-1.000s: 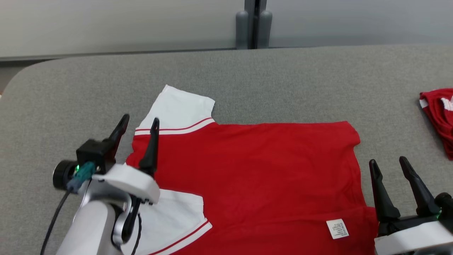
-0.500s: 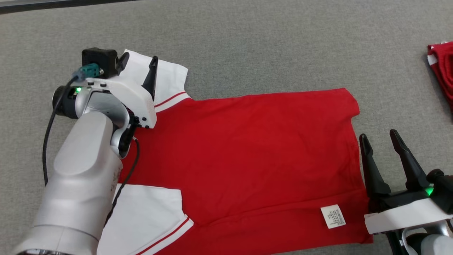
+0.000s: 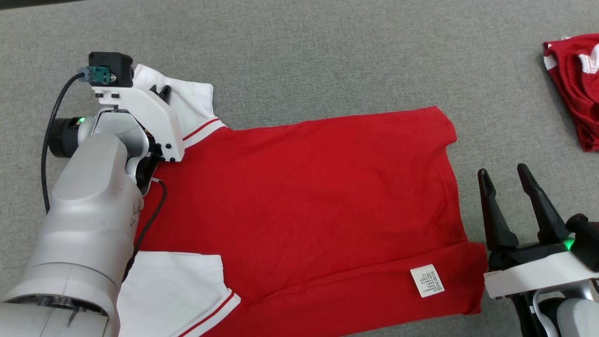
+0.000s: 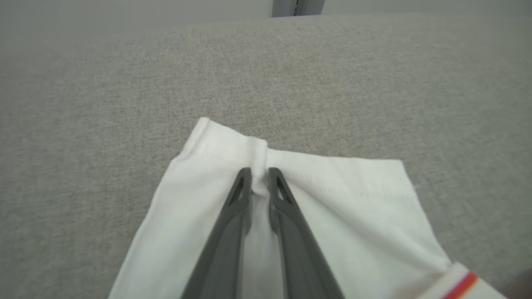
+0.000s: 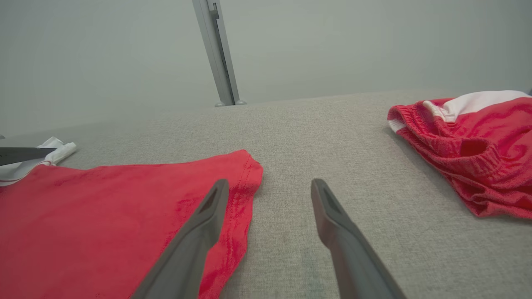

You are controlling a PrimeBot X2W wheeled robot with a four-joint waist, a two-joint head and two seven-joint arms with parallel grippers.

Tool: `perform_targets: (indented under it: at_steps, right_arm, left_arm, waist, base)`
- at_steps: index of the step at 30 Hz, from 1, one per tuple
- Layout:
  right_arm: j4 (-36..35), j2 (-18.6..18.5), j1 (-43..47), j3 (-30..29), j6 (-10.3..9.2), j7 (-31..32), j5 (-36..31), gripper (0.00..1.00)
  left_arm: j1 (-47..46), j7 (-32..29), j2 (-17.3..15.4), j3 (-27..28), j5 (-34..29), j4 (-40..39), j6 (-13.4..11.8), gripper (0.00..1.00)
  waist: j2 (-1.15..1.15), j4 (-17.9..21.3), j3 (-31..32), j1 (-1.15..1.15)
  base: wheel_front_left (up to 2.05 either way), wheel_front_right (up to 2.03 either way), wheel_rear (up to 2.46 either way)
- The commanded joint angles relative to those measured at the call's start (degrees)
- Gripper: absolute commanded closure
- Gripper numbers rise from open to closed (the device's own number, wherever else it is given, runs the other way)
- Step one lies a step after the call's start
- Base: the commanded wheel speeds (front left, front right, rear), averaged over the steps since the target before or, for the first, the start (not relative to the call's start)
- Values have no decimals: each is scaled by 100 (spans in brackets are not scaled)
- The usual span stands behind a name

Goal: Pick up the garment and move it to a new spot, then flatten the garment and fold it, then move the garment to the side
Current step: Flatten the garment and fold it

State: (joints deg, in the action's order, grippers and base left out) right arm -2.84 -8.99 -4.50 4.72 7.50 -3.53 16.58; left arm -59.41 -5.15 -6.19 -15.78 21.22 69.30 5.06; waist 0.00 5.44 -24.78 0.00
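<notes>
The garment (image 3: 304, 187) is a red shirt with white sleeves, lying flat on the grey cloth table (image 3: 327, 56). My left gripper (image 3: 161, 91) is down on the far white sleeve (image 3: 194, 105). In the left wrist view its fingers (image 4: 245, 195) stand close together with a ridge of white sleeve cloth (image 4: 332, 199) pinched between the tips of the left gripper (image 4: 259, 172). My right gripper (image 3: 505, 171) is open, hovering just right of the red hem; in its wrist view the right gripper (image 5: 268, 185) has the hem corner (image 5: 245, 166) by its left finger.
A second red and white garment (image 3: 575, 84) lies crumpled at the far right, also seen as a red heap (image 5: 465, 145). A white label (image 3: 427, 280) sits near the shirt's hem. The near sleeve (image 3: 173, 290) lies by my left forearm.
The head camera tilted down. My left gripper reached forward onto the far sleeve and closed from open onto its cloth. The right gripper stayed open beside the hem.
</notes>
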Motion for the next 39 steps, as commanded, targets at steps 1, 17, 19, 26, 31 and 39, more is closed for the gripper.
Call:
perform_targets:
  at_steps: [1,17,19,26,31,39]
  right_arm:
    - [23,-54,-94,-40,-3,-40,3,0]
    - [1770,-809,-1760,335,-3,-60,602,0]
    - [2190,-879,-2057,475,-2,-7,727,0]
    - [3331,-1142,-2732,1269,-3,416,1229,20]
    - [3646,-1256,-2913,1664,-3,374,1560,100]
    - [3651,-1457,-3118,1705,-3,-314,1820,100]
  left_arm:
    - [128,17,26,-52,-25,155,32,100]
    - [-91,1412,226,-184,164,159,183,100]
    - [-106,1500,246,-240,190,145,193,100]
    - [-64,1660,304,-422,381,100,239,100]
    - [4,1769,307,-530,550,48,245,100]
    - [67,1999,307,-548,752,-179,243,100]
  waist:
    - [0,-20,21,0]
    - [0,-587,64,0]
    - [0,-676,35,0]
    - [0,-853,1,0]
    - [0,-873,44,0]
    - [0,-887,159,0]
  base:
    - [0,0,0]
    - [0,0,0]
    - [0,0,0]
    - [0,0,0]
    - [0,0,0]
    - [0,0,0]
